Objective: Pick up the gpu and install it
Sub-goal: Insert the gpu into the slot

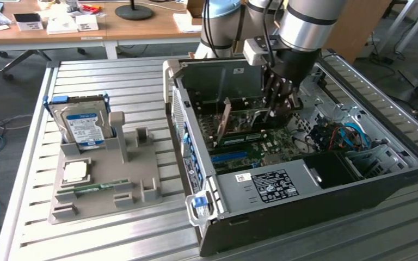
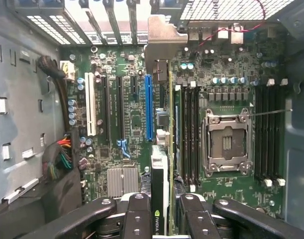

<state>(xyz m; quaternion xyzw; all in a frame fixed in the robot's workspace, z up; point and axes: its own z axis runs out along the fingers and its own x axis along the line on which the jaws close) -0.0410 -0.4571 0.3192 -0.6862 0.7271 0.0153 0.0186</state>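
Observation:
The gpu (image 1: 244,118) hangs upright inside the open computer case (image 1: 354,187), just above the motherboard (image 1: 267,142). My gripper (image 1: 280,104) comes down from above and is shut on its top edge. In the wrist view the card (image 2: 159,174) runs edge-on between my two black fingers (image 2: 138,216), with the gripper (image 2: 164,221) closed on it. Its silver bracket (image 2: 164,35) points at the case's rear slot openings. The card sits alongside the long blue slot (image 2: 149,107), slightly offset from it. Whether its lower edge touches the board I cannot tell.
A grey holder (image 1: 111,182) on the slatted table at the exterior view's left carries a silver hard drive (image 1: 84,129), a processor chip (image 1: 74,172) and a memory stick (image 1: 93,187). Inside the case are the bare processor socket (image 2: 227,142), cable bundles (image 2: 62,157) and drive bays (image 1: 354,144).

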